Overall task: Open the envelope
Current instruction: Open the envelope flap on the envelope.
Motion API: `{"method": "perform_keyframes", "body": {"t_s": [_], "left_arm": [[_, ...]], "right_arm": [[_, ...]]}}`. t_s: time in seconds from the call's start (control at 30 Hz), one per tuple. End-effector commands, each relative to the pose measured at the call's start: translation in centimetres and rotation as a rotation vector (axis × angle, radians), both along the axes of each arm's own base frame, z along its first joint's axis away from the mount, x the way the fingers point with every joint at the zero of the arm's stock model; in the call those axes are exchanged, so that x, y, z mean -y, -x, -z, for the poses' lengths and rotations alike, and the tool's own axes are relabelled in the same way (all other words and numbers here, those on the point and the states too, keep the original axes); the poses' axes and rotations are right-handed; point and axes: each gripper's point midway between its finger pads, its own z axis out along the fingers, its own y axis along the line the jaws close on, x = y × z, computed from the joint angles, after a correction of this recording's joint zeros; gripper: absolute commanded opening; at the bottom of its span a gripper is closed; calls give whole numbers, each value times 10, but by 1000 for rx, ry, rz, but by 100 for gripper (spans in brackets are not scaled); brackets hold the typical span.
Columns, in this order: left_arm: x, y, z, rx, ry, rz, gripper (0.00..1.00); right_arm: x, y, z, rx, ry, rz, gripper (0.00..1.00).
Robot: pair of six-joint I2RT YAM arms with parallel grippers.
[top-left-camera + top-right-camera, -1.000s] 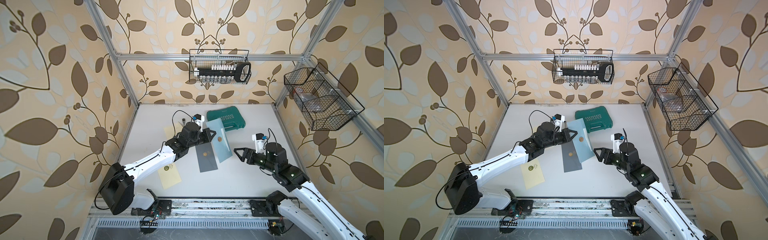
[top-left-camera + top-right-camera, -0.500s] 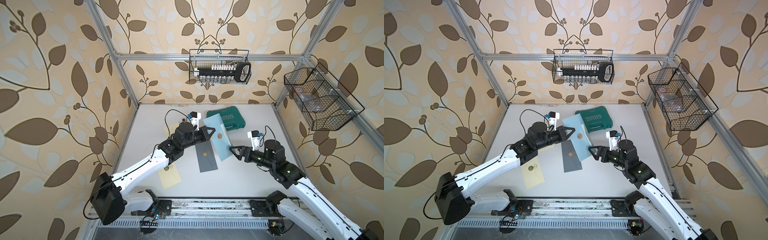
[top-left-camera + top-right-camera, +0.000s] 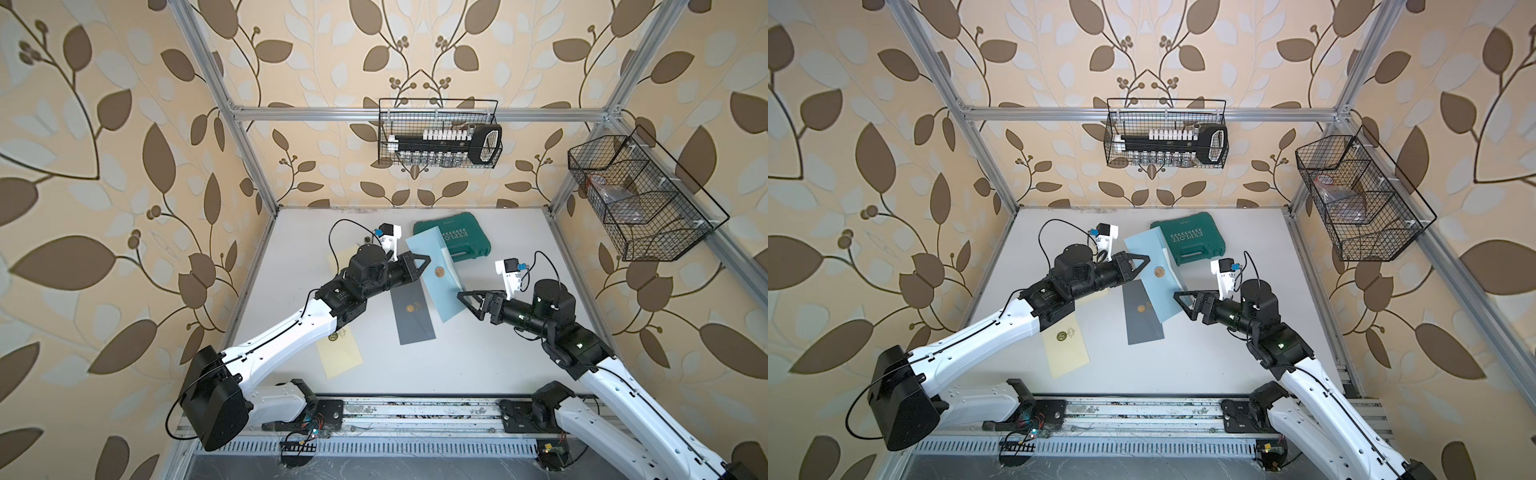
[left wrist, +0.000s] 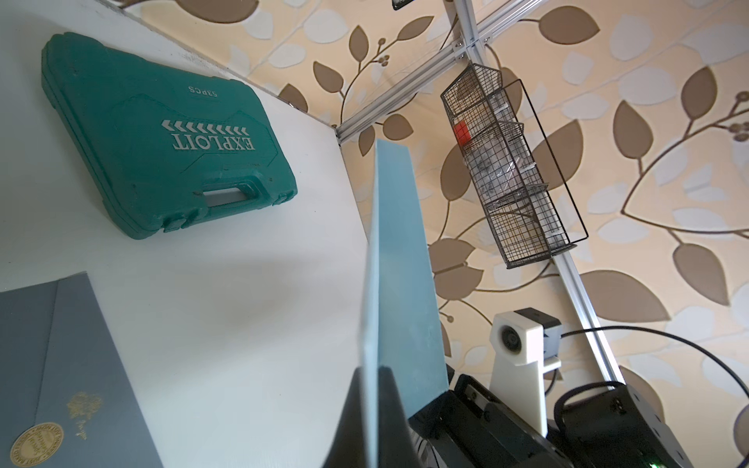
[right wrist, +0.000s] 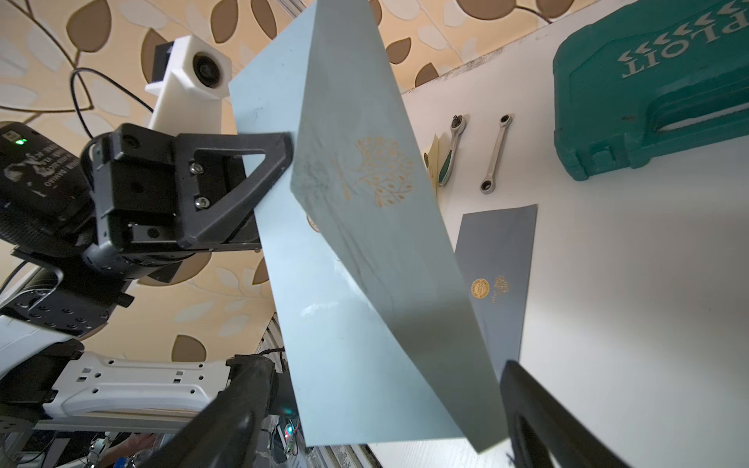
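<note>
Over the white counter (image 3: pixel 478 365) in that leafy-wallpaper cell, the left gripper (image 3: pixel 426 261) had its jaws clenched on the light-blue envelope (image 3: pixel 444 291), propping it off the surface so its flap side faced the right gripper (image 3: pixel 467 306), jaws gaping wide beside it, presumably to peel.

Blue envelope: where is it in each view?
In a top view: blue envelope over mid-table.
In a top view: envelope, same place.
Left wrist: envelope edge-on, centre.
Right wrist: envelope fills the centre.
Shared landmark: green tool case, in all four.
</note>
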Motion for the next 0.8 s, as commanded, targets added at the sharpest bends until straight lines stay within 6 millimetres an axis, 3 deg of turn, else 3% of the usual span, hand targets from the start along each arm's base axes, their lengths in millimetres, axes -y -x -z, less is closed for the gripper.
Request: {"method": "perform_keyframes", "body": {"t_s": [0.0,0.13,0.3,0.47,0.77], "left_arm": [[2,9,-29,63,63,31,0],[9,15,-36,75,77,89,0],[16,19,-41,80,90,138,0],[15,20,-40,77,88,136,0],[10,21,-40,80,75,120,0]], "right_arm": [[6,-5,10,-33,37,49,89],[5,-6,13,-42,28,48,86],[-2,-8,11,-56,-39,35,71],[-15,-9,7,-79,-82,-34,63],[-8,-14,5,-128,-179,-59,45]]}}
